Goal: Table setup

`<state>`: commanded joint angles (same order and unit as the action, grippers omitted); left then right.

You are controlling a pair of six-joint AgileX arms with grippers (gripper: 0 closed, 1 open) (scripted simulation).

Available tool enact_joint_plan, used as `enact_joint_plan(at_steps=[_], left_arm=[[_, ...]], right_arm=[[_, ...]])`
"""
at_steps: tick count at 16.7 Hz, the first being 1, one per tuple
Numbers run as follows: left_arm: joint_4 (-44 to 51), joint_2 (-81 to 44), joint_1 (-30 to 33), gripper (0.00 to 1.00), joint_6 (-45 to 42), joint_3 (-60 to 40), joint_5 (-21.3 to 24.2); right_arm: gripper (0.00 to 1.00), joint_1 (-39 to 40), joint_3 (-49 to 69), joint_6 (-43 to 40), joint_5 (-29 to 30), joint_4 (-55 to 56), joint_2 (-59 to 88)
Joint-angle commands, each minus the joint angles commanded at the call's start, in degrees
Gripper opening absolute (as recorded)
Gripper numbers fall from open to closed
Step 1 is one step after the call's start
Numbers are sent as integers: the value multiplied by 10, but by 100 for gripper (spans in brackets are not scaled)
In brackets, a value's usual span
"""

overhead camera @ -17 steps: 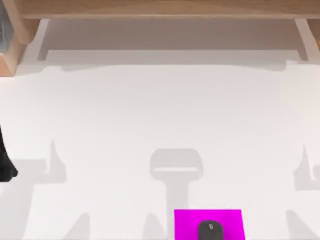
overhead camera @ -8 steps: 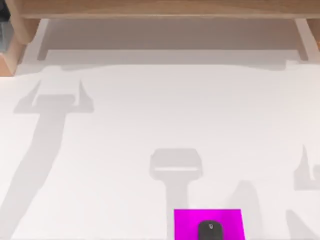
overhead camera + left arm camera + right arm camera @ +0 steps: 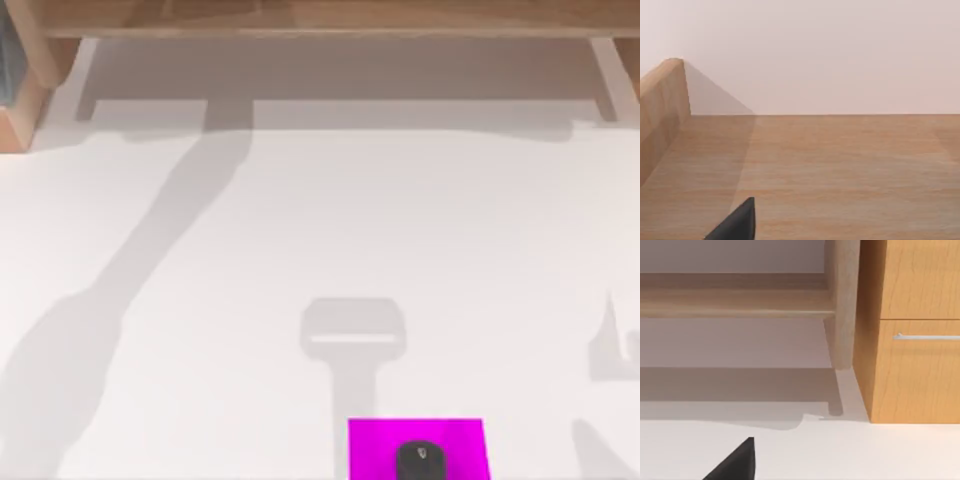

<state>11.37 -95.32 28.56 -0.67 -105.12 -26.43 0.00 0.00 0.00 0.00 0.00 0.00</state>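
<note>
showing one dark left claw (image 3: 735, 225) tip over wood, right claw (image 3: 735, 462) over table (image 3: 300, 230), grips unreadable

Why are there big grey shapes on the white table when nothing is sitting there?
They are shadows. In the top view a long grey streak crosses the table from lower left up to the wooden frame, and a blocky one sits above the magenta pad. In the right wrist view the frame shades the table under it.

Lighting: bright, even, diffuse from overhead.
Soft grey shadows are cast across the white bench (image 3: 420, 220); a long diagonal shadow is seen at its left.
</note>
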Motion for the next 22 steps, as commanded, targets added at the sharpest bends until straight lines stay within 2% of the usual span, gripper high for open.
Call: enact_joint_plan(at_steps=[4,8,11,18,22], left_arm=[[18,-176,54,100,-1,-206,-52],[26,-289,91,100,-1,-341,-87],[27,-327,102,100,0,-382,-99],[30,-334,100,100,1,-390,-98],[64,-376,98,100,1,-468,-94]], right_arm=[[100,0,0,0,0,0,0],[100,0,0,0,0,0,0],[100,0,0,0,0,0,0],[100,0,0,0,0,0,0],[100,0,0,0,0,0,0]])
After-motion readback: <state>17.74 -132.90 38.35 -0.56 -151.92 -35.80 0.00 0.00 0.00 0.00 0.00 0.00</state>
